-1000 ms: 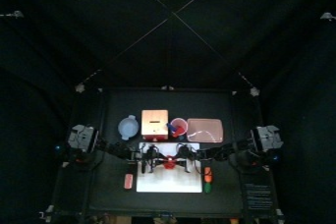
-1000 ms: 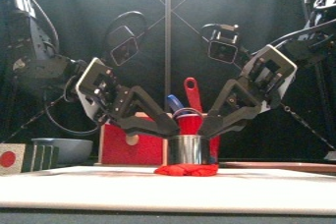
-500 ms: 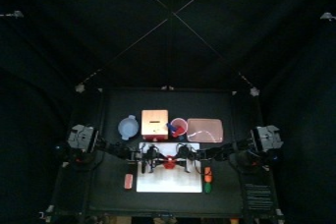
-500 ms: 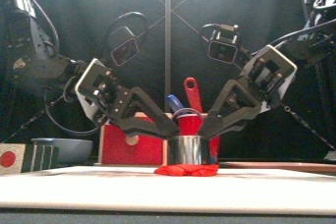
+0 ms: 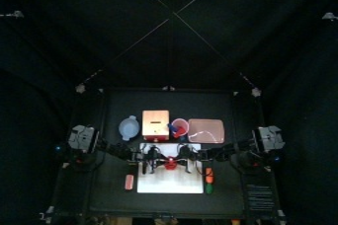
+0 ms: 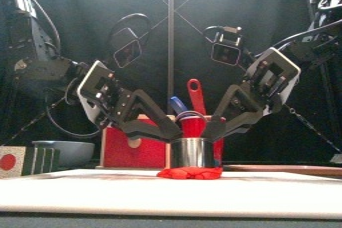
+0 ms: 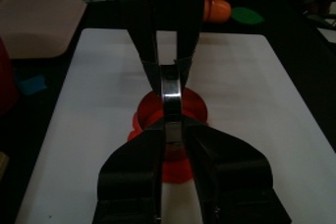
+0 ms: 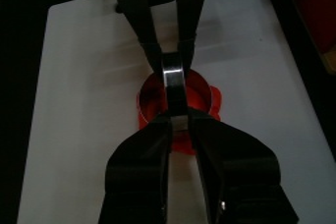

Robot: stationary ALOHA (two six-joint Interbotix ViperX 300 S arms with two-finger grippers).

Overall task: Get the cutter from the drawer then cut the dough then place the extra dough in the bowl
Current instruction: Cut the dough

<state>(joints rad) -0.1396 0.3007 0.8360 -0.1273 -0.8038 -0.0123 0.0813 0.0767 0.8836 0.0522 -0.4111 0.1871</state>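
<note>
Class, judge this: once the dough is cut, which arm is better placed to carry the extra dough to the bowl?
Left, probably. The left end effector and right end effector both grip the cutter on the dough, but the bowl stands on the left arm's side.

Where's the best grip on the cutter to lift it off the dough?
Its arched metal handle, pinched above the top rim. The cutter stands upright on the dough, so that handle is free. The left gripper and right gripper seem to hold it that way, from opposite sides; lift straight up.
</note>
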